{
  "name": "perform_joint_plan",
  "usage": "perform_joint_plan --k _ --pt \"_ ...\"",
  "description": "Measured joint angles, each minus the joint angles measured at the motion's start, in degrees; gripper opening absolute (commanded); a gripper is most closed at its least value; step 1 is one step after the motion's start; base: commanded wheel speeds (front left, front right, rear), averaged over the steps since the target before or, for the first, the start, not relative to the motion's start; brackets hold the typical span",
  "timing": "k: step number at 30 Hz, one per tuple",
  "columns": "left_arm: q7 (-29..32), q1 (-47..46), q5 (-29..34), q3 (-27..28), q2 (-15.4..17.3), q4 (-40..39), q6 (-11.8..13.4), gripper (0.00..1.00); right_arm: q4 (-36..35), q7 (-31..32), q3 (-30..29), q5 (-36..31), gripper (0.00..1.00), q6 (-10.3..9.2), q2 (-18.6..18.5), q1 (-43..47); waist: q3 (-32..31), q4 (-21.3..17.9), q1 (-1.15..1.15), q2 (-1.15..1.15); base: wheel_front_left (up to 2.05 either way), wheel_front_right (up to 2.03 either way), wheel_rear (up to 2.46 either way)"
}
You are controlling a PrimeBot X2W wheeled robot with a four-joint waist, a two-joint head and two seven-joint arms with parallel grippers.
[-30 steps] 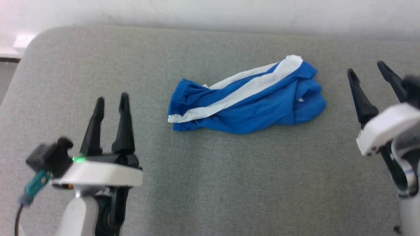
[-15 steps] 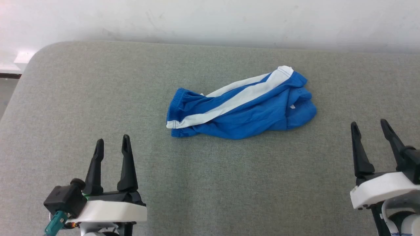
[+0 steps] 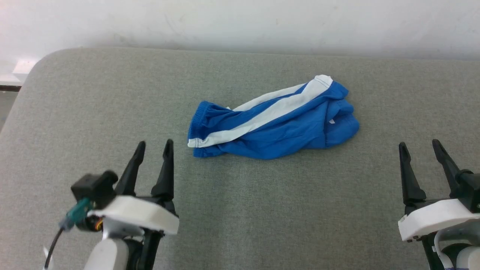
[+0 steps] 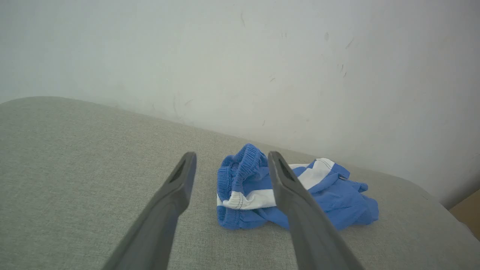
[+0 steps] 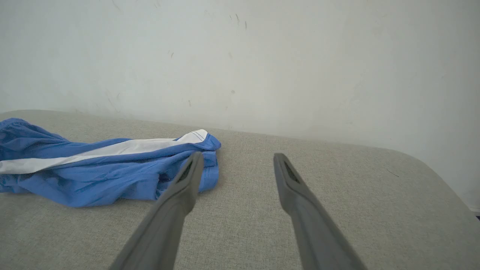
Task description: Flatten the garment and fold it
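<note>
- The bright blue soft shorts [image 3: 273, 123], white-striped along the side, lie crumpled in the middle of the grey cloth-covered counter [image 3: 262, 217], with the gathered waistband towards the robot's left.
- The left tool [image 3: 155, 144] is released and empty, near the waistband end but not touching it.
- The right tool [image 3: 419, 144] is released and empty, apart from the shorts' other end.
</note>
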Motion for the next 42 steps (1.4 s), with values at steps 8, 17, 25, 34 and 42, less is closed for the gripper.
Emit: perform_joint_plan --k 8,17,25,34,42 --pt "13.04 -6.40 -5.83 -0.46 -0.01 5.28 0.09 1.00 0.91 0.21 0.29 0.25 1.00 0.00 0.01 -0.01 0.69 -1.31 0.00 0.00 0.00 0.00 0.00" --pt "22.50 -13.79 -9.17 -0.14 0.24 12.22 2.31 1.00 1.14 0.22 0.37 0.26 1.00 0.00 0.01 -0.10 2.69 -2.75 0.00 0.00 0.00 0.00 0.00" --pt "28.64 -18.88 -12.14 0.58 -0.76 19.03 5.03 1.00 1.08 0.25 0.31 0.23 1.00 0.00 0.02 -0.94 5.47 -3.34 0.00 0.00 0.00 0.00 0.00" --pt "36.94 -22.96 -16.51 -0.16 -2.48 23.51 6.12 1.00 1.09 0.78 0.27 -0.31 1.00 0.00 0.01 -2.59 8.09 -2.78 0.00 0.00 0.00 0.00 0.00" --pt "39.51 -24.09 -16.42 -2.18 -2.00 23.70 5.70 0.04 1.08 1.22 0.46 -0.76 1.00 0.00 0.02 -3.66 9.47 -2.09 -0.01 0.00 0.00 0.00 0.00"
